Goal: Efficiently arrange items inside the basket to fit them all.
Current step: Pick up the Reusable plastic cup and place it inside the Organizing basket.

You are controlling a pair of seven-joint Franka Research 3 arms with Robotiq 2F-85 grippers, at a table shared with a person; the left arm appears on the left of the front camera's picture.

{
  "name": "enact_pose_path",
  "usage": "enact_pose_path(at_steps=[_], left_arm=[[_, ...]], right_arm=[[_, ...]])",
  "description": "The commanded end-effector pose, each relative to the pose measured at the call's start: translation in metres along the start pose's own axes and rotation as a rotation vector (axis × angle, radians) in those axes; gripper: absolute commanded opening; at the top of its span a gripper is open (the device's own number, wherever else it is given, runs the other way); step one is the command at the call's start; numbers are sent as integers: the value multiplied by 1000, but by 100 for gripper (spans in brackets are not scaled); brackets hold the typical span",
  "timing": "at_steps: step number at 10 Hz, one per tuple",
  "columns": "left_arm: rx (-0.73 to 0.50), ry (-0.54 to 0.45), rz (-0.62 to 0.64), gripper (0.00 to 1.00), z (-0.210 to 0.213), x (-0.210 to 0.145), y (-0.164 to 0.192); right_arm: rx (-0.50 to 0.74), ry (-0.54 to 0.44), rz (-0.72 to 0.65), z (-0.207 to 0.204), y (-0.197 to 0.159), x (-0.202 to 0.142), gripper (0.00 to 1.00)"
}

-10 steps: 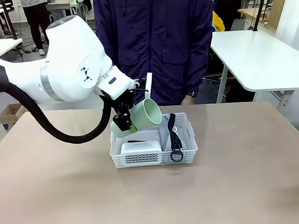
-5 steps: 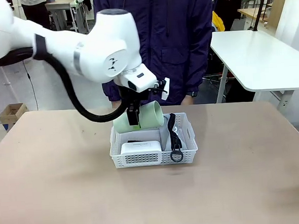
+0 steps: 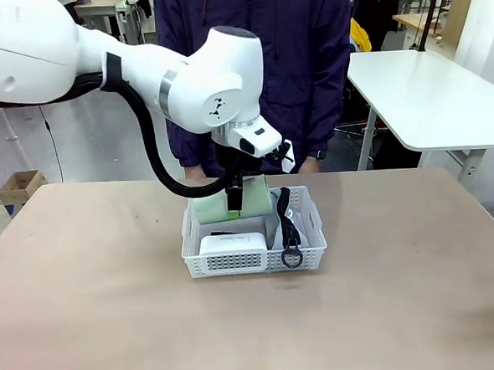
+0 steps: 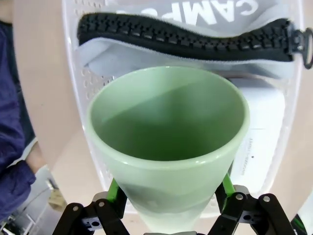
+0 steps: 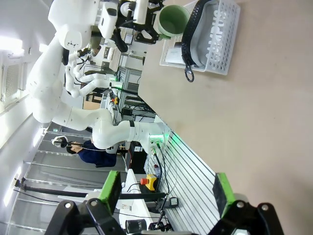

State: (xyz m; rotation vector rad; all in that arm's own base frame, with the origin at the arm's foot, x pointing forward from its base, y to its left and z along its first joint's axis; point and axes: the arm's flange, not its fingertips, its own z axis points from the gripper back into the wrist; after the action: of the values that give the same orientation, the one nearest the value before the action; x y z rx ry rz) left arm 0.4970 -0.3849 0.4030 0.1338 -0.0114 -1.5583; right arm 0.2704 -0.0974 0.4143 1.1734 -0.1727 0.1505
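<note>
Pale green plastic cup sits pinched in my left pincer, a green pad pressed to each side of its lower wall, its open mouth facing away from my wrist. I hold it over the far left part of the white rectangular plastic basket with lattice sides, its lower edge about level with the rim; I cannot tell whether it touches anything inside. From my left wrist the cup hangs above the white rounded box, which lies in the near left part of the basket. Beside the box, along the right side of the basket, lies the grey pouch lettered "CAMPUS", its black zip curving across it. The pouch's black strap runs toward the near wall, and its black ring hangs over that wall on the outside. A dark thing shows just behind the white box; too little of it is visible to name.

The basket stands on the tan worktop, near its far edge. A person in a dark blue jacket stands just behind it.

My right pincer stands spread wide, nothing between its green pads, well apart from the basket and looking across the worktop toward it.
</note>
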Motion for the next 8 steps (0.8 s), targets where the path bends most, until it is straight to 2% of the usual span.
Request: enact_pose_path(at_steps=[1, 8], left_arm=[[17, 86, 15, 85, -7, 13, 4], [-9, 157, 20, 85, -31, 21, 11]], right_arm=[[-3, 9, 17, 2, 0, -2, 100], [-3, 9, 17, 2, 0, -2, 100]])
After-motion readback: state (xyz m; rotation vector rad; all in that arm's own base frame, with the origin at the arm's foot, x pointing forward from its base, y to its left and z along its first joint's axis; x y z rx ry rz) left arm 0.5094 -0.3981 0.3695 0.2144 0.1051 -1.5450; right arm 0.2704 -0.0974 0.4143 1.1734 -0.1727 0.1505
